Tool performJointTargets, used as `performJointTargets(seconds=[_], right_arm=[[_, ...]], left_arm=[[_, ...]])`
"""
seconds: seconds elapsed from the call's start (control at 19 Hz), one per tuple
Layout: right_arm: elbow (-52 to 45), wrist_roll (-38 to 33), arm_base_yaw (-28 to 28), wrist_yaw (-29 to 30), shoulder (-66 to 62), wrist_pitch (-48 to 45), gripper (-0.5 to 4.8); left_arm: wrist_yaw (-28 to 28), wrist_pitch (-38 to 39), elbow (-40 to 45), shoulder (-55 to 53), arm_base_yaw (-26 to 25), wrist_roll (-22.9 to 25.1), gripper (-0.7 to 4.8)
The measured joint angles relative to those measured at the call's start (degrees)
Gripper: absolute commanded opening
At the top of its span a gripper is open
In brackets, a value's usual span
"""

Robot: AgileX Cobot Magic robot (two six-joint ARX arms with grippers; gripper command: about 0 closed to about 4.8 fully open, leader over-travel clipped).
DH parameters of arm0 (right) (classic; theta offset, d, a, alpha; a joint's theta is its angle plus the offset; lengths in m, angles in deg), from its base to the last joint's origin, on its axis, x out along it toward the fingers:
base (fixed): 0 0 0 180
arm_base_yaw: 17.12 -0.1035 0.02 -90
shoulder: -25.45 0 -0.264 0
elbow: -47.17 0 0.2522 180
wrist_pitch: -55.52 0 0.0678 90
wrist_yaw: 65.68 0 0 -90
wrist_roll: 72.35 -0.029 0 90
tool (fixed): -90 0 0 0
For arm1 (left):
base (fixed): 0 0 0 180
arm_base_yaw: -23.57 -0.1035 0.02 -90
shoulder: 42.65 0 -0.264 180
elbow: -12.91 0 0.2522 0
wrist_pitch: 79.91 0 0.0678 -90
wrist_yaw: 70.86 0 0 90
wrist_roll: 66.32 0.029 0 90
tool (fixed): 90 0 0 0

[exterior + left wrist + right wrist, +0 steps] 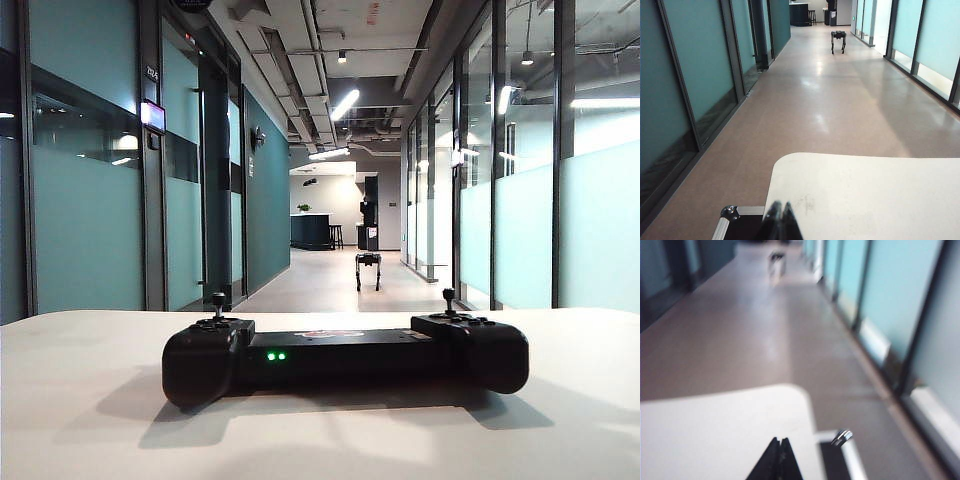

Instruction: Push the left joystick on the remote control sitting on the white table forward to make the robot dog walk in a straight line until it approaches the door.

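The black remote control point(345, 355) lies on the white table point(90, 400) with two green lights lit on its front. Its left joystick point(218, 299) stands upright and nothing touches it. The robot dog point(368, 268) stands far down the corridor, small and black; the left wrist view shows the robot dog point(838, 40) too. My left gripper point(780, 206) is shut and empty over the table point(865, 195) near its corner. My right gripper point(780, 440) is shut and empty above the table's other corner point(715, 430). Neither gripper shows in the exterior view. I cannot tell which door is meant.
The right joystick point(449, 296) stands upright on the controller's other end. A black case with metal corners point(730, 214) sits beside the table. Teal glass walls point(90, 200) line both sides of the corridor, and a dark counter point(310, 232) stands at the far end.
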Motion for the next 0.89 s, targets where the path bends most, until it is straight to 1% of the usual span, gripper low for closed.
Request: performJointTargets(seconds=[0.21,0.26,0.32,0.47,0.58,0.68,0.89], right_arm=[[-1.64,0.48,4.63,4.90,1.49,-0.55,-0.01],[-2.64,0.48,6.88,7.21,1.49,-1.70,-0.01],[-3.52,0.48,7.93,9.22,1.49,-2.40,-0.01],[-6.36,0.31,10.62,18.27,1.49,-5.95,-0.01],[-6.36,0.17,10.56,19.45,1.49,-8.85,-0.01],[-6.36,0.13,10.56,19.12,1.49,-8.83,-0.01],[-6.36,-0.09,10.08,14.73,1.49,-8.81,-0.01]], left_arm=[[-0.02,0.02,-0.02,0.00,0.00,0.00,-0.05],[0.00,-0.02,-0.02,0.00,0.00,0.00,-0.05],[0.00,0.00,-0.02,0.00,0.00,0.00,-0.05],[-0.02,0.00,-0.02,0.00,0.00,0.00,-0.05],[0.00,0.00,-0.02,0.00,0.00,0.00,-0.05],[0.00,0.00,-0.02,0.00,0.00,0.00,-0.05],[0.00,0.00,-0.02,0.00,0.00,0.00,-0.05]])
